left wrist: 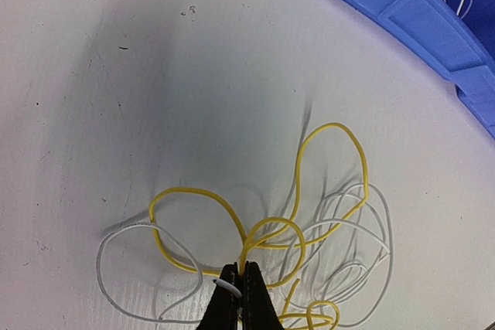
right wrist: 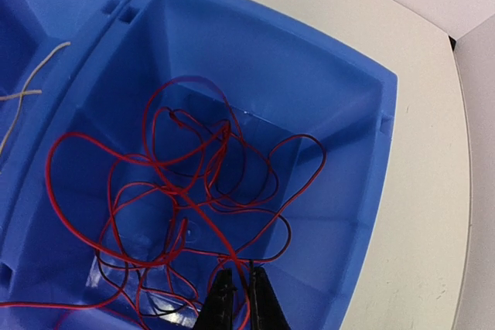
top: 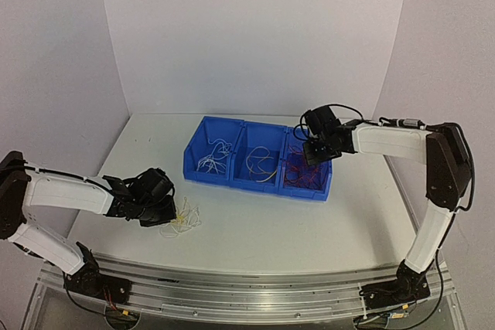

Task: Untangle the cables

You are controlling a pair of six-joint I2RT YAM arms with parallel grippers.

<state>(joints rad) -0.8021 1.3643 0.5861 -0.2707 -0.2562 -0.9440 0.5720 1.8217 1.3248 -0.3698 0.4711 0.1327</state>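
Note:
A tangle of yellow cable (left wrist: 325, 160) and white cable (left wrist: 116, 268) lies on the white table, seen in the top view (top: 186, 218) left of centre. My left gripper (left wrist: 240, 274) is down at the tangle (top: 168, 210) and shut on a yellow strand and a white cable end. My right gripper (right wrist: 242, 277) hovers over the right blue bin (top: 319, 187). Its jaws stand a narrow gap apart with a strand of the red cables (right wrist: 193, 191) running between them. The red pile lies on that bin's floor (right wrist: 325, 98).
Three joined blue bins stand mid-table: the left one (top: 198, 144) holds white cables, the middle one (top: 255, 141) yellow ones. The left bin's rim (left wrist: 418, 13) shows above the tangle. Walls close in at back and sides.

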